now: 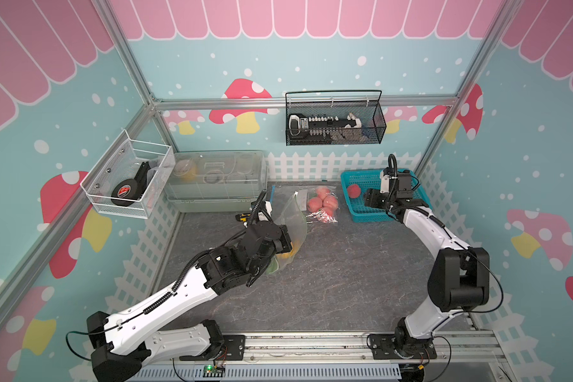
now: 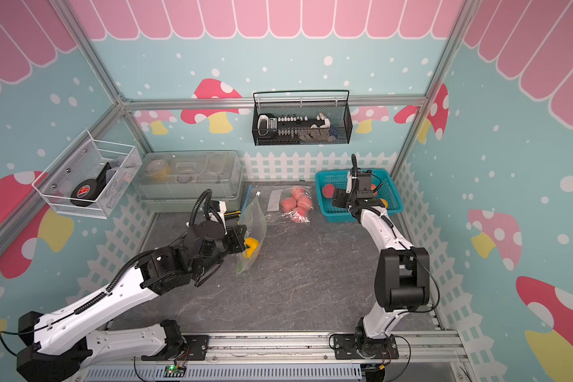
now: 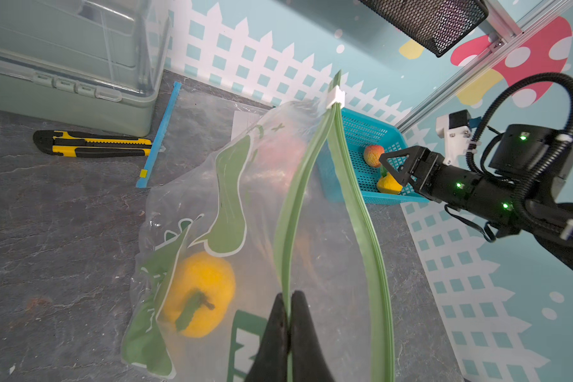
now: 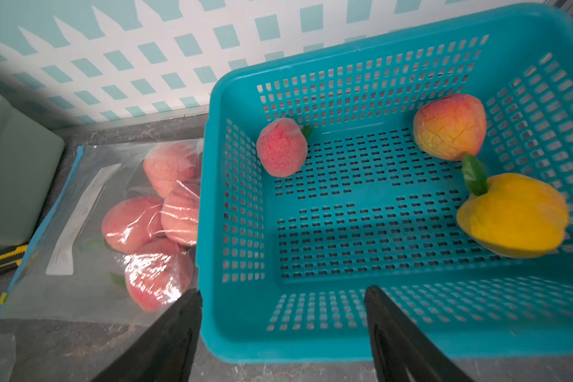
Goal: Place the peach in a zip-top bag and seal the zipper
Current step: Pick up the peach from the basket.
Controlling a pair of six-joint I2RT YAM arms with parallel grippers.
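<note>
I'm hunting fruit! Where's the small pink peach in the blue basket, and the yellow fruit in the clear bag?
Small pink peach (image 4: pixel 281 148): right wrist view, its middle.
Yellow fruit (image 3: pixel 207 281): left wrist view, skin beside its stem.

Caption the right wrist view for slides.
Open right claw above blue basket holding a pink peach, a mottled peach and a yellow fruit; bagged peaches alongside.

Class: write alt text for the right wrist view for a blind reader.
The open right hand hovers at the rim of a teal basket holding a pink peach, a red-yellow peach and a yellow fruit. A clear bag of peaches lies beside it.
</note>
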